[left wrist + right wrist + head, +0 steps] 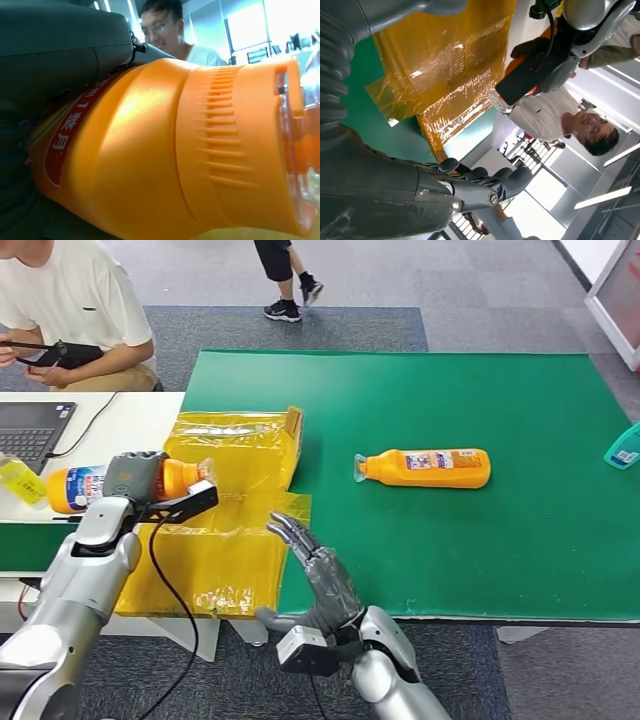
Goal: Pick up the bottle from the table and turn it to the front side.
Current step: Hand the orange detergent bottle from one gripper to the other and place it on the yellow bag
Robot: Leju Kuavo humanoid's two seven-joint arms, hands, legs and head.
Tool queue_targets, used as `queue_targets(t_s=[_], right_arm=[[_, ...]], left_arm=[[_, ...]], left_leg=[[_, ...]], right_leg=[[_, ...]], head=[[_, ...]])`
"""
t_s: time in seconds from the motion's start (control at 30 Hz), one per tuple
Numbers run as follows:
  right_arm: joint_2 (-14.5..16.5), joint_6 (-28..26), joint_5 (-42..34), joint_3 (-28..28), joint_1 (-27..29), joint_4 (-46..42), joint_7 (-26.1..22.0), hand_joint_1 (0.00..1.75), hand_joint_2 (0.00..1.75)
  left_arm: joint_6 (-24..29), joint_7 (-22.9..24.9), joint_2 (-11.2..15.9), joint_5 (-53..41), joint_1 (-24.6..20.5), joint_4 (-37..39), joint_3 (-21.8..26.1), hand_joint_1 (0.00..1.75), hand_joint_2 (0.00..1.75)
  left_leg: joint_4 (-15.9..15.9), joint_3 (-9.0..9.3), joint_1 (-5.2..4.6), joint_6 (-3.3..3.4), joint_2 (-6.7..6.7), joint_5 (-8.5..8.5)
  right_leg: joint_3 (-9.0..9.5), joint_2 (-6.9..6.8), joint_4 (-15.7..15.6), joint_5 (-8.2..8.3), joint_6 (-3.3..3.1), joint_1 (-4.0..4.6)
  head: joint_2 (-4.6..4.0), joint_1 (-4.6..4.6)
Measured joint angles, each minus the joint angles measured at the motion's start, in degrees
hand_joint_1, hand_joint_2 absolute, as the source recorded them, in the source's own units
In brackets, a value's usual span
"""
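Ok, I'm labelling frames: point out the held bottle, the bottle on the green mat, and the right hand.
held bottle (pixel 75 487), head view, its label
lying bottle (pixel 430 468), head view, body
right hand (pixel 321 575), head view, its back

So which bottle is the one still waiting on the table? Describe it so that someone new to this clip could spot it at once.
Start at the green mat covering the table. Near its middle, right of the yellow plastic sheet, an orange bottle lies on its side, cap toward the sheet. Unlike the other orange bottle, which the left hand holds off the mat, nothing touches this one.
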Motion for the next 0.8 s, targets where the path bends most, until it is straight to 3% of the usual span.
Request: queue_targets(t_s=[0.4,0.8], right_arm=[[0.0,0.2,-0.1,0.8,1.2,-0.5,-0.1,0.0,1.75],[0.0,0.4,-0.3,1.3,2.4,-1.4,-0.1,0.0,1.75]], left_arm=[[1.3,0.9,-4.7,0.0,-2.7,9.2,-3.7,1.75,1.75],[2.0,0.9,-8.8,0.0,-3.1,12.6,-7.5,1.75,1.75]], left_leg=[[0.0,-0.02,-0.01,0.0,-0.01,0.01],[0.0,-0.08,-0.01,0.01,0.0,0.01]], right_leg=[[0.02,-0.01,0.0,0.03,0.01,-0.02],[-0.05,-0.01,0.0,0.05,0.02,-0.01]], head=[[0.0,0.01],[0.0,0.01]])
